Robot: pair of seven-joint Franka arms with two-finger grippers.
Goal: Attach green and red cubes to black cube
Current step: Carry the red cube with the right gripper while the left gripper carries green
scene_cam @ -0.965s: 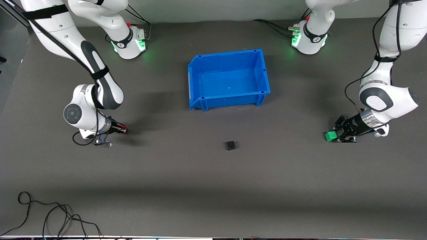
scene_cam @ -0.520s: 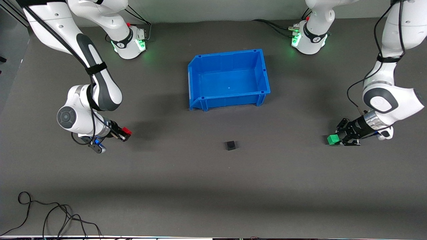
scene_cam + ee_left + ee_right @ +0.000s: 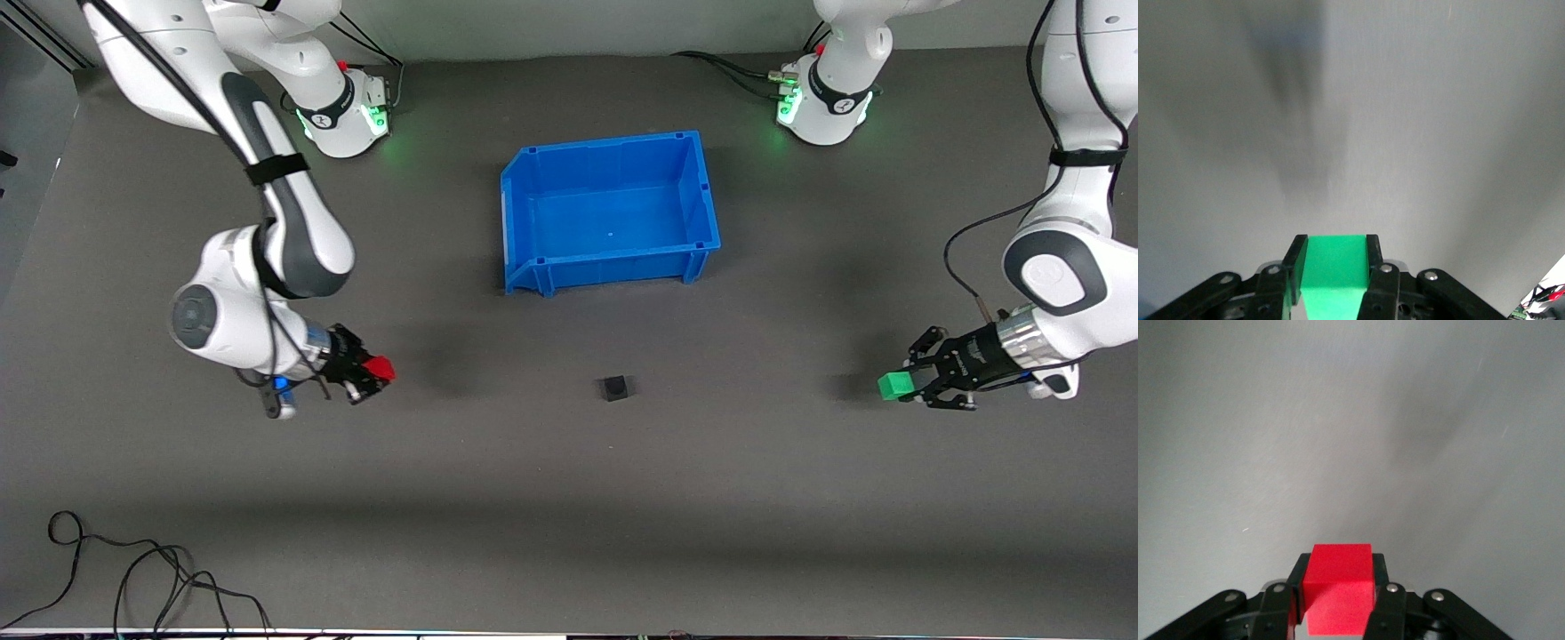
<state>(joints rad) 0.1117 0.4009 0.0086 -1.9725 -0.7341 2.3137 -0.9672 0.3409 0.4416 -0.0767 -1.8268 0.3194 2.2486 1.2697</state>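
The black cube (image 3: 613, 388) sits on the grey table, nearer to the front camera than the blue bin. My left gripper (image 3: 900, 386) is shut on the green cube (image 3: 893, 385) and holds it above the table toward the left arm's end; the green cube (image 3: 1333, 273) fills the space between the jaws in the left wrist view. My right gripper (image 3: 377, 371) is shut on the red cube (image 3: 380, 367) above the table toward the right arm's end; the red cube (image 3: 1338, 590) also shows in the right wrist view. The black cube is not in either wrist view.
A blue open bin (image 3: 702, 191) stands mid-table, nearer the robot bases. A loose black cable (image 3: 133, 578) lies at the table's front edge toward the right arm's end.
My right gripper has moved with the red cube toward the black cube. My left gripper has lifted the green cube off the table and shifted it a little away from the black cube.
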